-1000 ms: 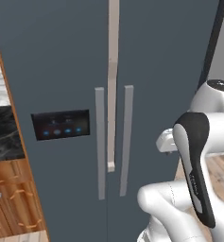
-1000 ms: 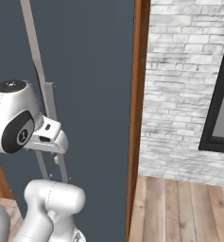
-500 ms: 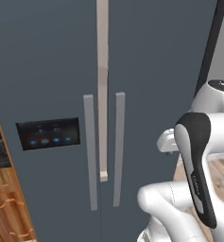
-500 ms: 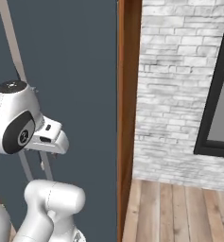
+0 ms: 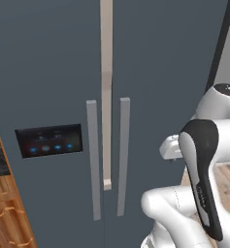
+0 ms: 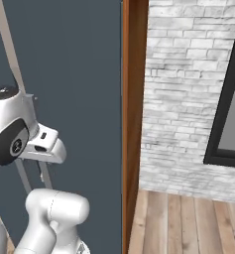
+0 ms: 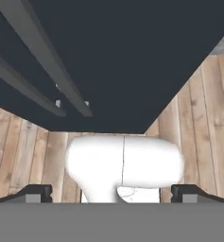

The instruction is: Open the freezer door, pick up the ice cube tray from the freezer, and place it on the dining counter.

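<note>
Gripper [image 7: 111,193] near the base, aimed down at the wooden floor [image 7: 198,118]; finger tips [image 7: 38,193] far apart at the two bottom corners of the hand view, jaws released, nothing between them. Beyond the tips, dark underside of the fridge front and two grey bar handles running away to the upper left.

White arm folded low, at lower right in the left base view and lower left in the right base view, not touching the fridge.

Farther: freezer door [image 5: 43,87] shut, dark slate-blue, on the left half of the fridge. Black control panel [image 5: 49,140] with blue lights at mid height on it; grey vertical bar handle [image 5: 92,160] just beside the centre seam. Plain right door [image 5: 170,72] beside it with its own handle [image 5: 123,155], also shut. Freezer interior and ice cube tray hidden behind the shut door.

Far right: brown wooden side panel [image 6: 133,124], then white brick wall [image 6: 183,94] and a dark-framed window [image 6: 228,109].
</note>
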Controlling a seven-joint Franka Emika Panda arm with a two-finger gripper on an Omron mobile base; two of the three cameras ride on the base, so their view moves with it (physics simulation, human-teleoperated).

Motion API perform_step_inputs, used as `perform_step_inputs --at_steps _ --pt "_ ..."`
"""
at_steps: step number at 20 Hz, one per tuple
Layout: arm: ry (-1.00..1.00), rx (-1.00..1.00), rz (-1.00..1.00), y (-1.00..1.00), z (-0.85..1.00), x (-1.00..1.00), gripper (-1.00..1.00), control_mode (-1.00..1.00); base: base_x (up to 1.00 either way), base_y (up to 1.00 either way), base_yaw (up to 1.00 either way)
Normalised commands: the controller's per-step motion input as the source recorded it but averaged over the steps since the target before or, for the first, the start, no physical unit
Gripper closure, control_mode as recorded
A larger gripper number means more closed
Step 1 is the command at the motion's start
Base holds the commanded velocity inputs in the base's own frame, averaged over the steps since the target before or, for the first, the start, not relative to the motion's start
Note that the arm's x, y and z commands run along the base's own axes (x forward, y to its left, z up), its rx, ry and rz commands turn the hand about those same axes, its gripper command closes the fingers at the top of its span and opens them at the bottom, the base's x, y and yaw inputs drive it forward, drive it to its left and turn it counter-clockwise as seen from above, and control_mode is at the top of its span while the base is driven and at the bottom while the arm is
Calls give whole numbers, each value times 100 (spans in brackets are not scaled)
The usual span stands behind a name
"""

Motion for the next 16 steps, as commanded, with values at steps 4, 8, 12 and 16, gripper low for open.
perform_step_inputs --at_steps 4,8,12,16 --pt "-29 0 0 89 0 -85 -100 -100 0 0 0" --pt "-43 0 0 92 5 -62 -100 -100 0 0 0" --pt "-51 1 0 75 0 -32 -100 -100 0 0 0" --pt "-52 4 0 66 2 -1 -100 -100 0 0 0"
